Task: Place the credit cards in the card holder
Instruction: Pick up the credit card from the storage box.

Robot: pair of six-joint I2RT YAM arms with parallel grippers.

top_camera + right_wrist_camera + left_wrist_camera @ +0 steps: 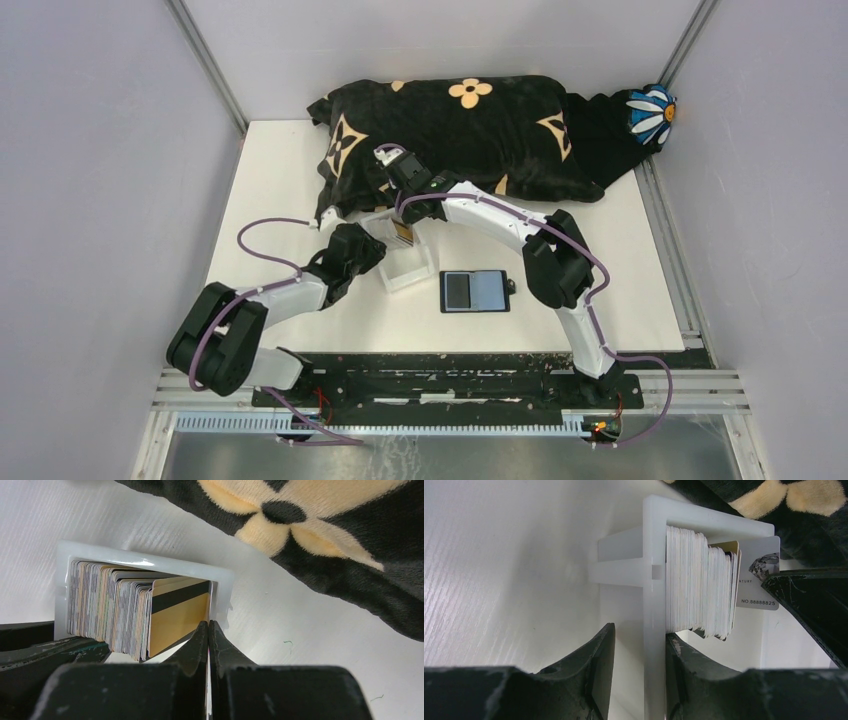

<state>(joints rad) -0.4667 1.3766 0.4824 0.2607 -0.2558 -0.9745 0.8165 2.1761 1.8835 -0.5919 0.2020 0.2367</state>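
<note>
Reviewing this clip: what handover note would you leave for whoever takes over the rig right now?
Left gripper: jaws straddle one wall of the clear box; a firm grip cannot be confirmed.
Right gripper: shut at the end of the stack, next to the gold card; unclear whether it pinches a card.
Cards: standing packed on edge in the box.
Card holder: open flat on the table, apart from the box.
Done: arms positioned at the box.
Left: draw cards out and slot them into the holder.

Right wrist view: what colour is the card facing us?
The card is gold with a black stripe; right wrist view.
</note>
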